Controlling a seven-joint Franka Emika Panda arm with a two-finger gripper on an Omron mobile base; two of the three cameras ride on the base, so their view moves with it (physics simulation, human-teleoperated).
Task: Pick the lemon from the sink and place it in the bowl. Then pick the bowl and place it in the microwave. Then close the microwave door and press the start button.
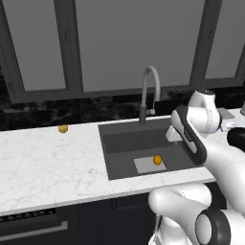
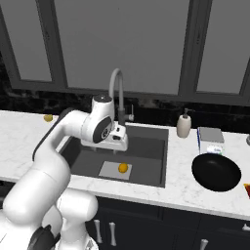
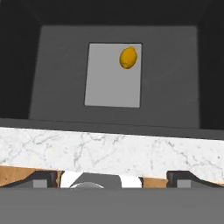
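Right now the lemon (image 3: pixel 128 57) is sitting on the pale mat (image 3: pixel 109 83) in the sink (image 2: pixel 146 168), gripper (image 2: pixel 119 141) hovering above it, fingers (image 3: pixel 41 178) looking spread apart; lemon is probably light, firm, rolls easily, so pinching across its short middle is looking best

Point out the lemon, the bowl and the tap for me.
lemon (image 3: pixel 128 57), hand view, middle of the fruit on the pale mat.
bowl (image 2: pixel 216 172), right base view, its black inside.
tap (image 1: pixel 151 76), left base view, top of the curved neck.
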